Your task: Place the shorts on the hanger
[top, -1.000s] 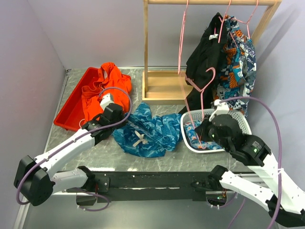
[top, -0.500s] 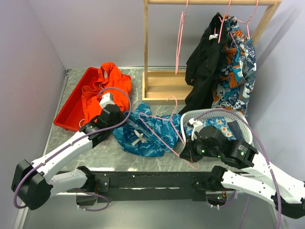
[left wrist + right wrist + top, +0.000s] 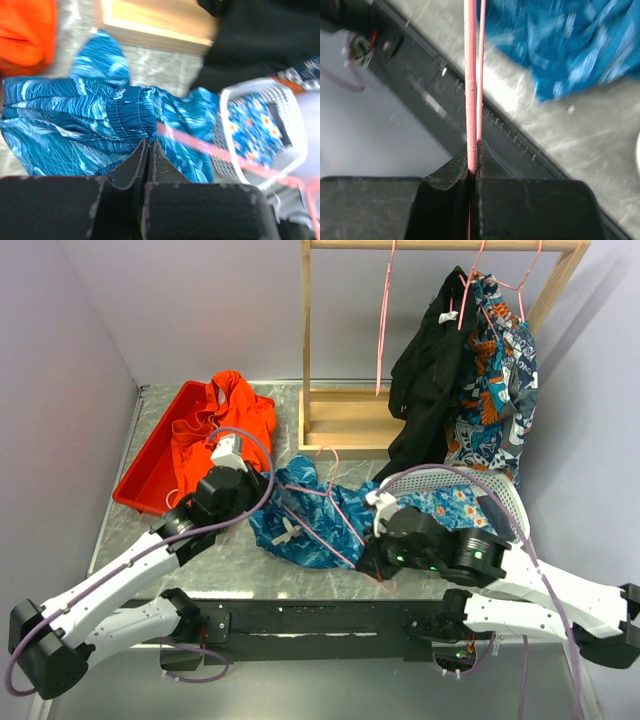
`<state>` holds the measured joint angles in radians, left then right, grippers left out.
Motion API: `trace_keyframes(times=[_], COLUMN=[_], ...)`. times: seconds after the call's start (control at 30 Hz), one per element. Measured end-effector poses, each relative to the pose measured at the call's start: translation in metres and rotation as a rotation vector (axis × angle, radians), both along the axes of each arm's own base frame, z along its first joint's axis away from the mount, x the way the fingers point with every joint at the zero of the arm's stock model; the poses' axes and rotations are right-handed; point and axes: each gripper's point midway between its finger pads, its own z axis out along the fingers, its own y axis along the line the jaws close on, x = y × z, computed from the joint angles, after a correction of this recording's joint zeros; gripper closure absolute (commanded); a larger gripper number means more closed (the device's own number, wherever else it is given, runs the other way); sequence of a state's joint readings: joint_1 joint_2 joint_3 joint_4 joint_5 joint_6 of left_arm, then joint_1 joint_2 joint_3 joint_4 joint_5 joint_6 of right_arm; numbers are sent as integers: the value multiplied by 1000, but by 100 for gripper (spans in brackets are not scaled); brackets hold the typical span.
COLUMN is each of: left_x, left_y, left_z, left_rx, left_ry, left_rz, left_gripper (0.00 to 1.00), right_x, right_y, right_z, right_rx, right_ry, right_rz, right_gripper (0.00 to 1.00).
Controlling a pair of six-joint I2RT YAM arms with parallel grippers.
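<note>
Here, right hand clamping pink hanger over the shorts, left hand pinching their waistband

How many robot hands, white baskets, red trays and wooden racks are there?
Robot hands: 2 (left hand, right hand)
White basket: 1
Red tray: 1
Wooden rack: 1
Total: 5

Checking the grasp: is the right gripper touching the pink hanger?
Touching. The right wrist view shows the hanger wire pinched in the shut right gripper.
</note>
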<state>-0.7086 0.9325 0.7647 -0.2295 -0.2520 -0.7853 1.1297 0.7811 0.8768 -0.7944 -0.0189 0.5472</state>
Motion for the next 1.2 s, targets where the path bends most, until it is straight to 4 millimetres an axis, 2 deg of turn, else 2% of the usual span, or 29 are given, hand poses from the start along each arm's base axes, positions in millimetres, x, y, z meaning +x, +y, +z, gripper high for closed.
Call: trace_keyframes(times=[0.2, 0.33, 0.43, 0.57, 0.63, 0.7, 0.73, 0.93, 1.1, 1.2], left_x=[-20, -23, -24, -22, -20, -17, -16, -17, -25, -30], left_y=[-21, -17, -8, 5, 17, 27, 31, 53, 67, 74], left_z=[7, 0, 0, 33, 52, 60, 60, 50, 66, 72], left_rx=[-5, 27, 71, 75, 60, 60, 65, 147, 129, 118], left_ry=[-23, -10, 1, -42, -75, -93, -94, -72, -120, -148], left_rz=[-92, -84, -64, -7, 52, 105, 129, 202, 213, 216], left_gripper=[99, 99, 98, 77, 59, 52, 38, 29, 27, 30], right_x=[31, 37, 39, 46, 52, 59, 61, 70, 73, 75], right_y=[33, 52, 63, 81, 93, 105, 110, 129, 138, 144], right_z=[-12, -37, -44, -28, -20, -19, -22, -49, -47, -42], right_rx=[36, 68, 108, 194, 231, 247, 242, 197, 210, 227], right_ry=[-102, -153, -195, -276, -321, -354, -361, -379, -392, -397], right_rz=[-38, -19, -4, 9, 14, 21, 25, 54, 59, 60], right_gripper=[100, 100, 100, 100, 100, 100, 100, 100, 100, 100])
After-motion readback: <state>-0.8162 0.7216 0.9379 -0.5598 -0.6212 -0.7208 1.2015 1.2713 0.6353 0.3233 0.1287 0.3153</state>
